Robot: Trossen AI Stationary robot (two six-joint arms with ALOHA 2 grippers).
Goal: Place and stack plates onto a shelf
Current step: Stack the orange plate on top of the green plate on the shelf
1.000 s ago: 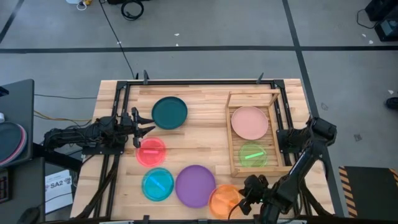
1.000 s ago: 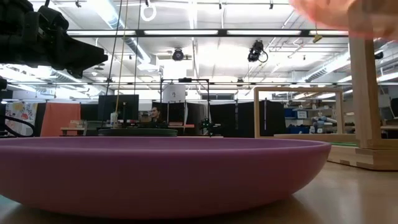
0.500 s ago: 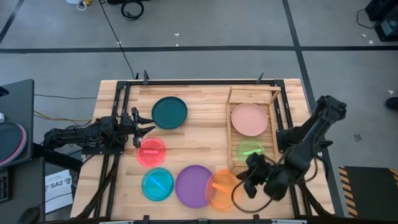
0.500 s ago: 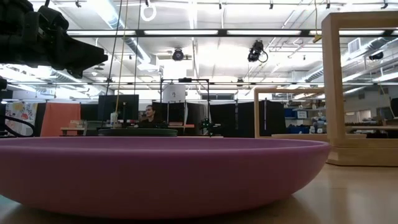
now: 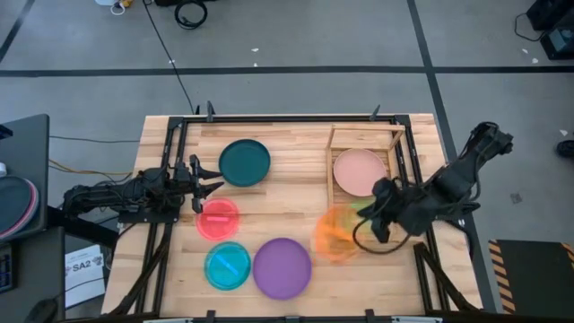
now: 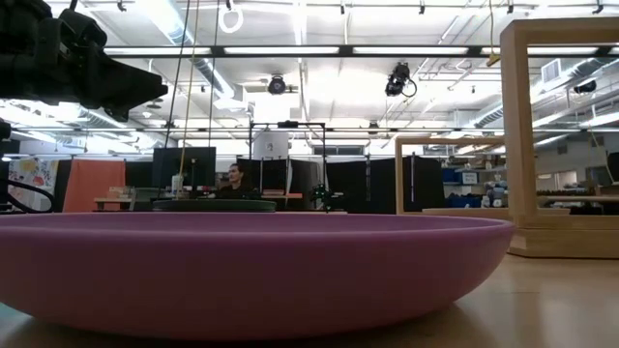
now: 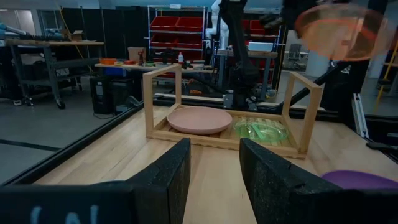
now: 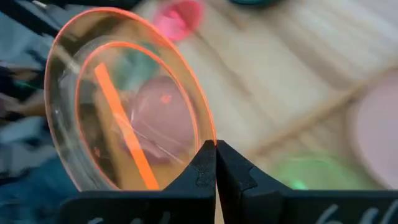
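Since a second ago the right gripper [image 5: 366,226] has carried the small translucent orange plastic plate [image 5: 335,234] up from the near edge of the wooden tabletop [image 5: 287,193], beside the large purple plastic plate [image 5: 282,267], to a spot in the air just at the near left corner of the small light-wood slatted shelf [image 5: 334,157]. Its fingers are clamped tight on the plate's rim [image 8: 208,146], and the plate hangs tilted and motion-blurred, clear of the table. Half a second ago it still overlapped the purple plate's edge; now the two are apart.

On the shelf, the large pale pink plate [image 5: 359,173] lies unmoved at the far end and the small translucent green plate [image 7: 260,129] beside it at the near end. The left gripper [image 5: 204,186] has not shifted: it waits, fingers spread, between the large dark teal plate [image 5: 244,162] and the small red-pink plate [image 5: 218,218]. The small cyan plate [image 5: 228,265] sits left of the purple one
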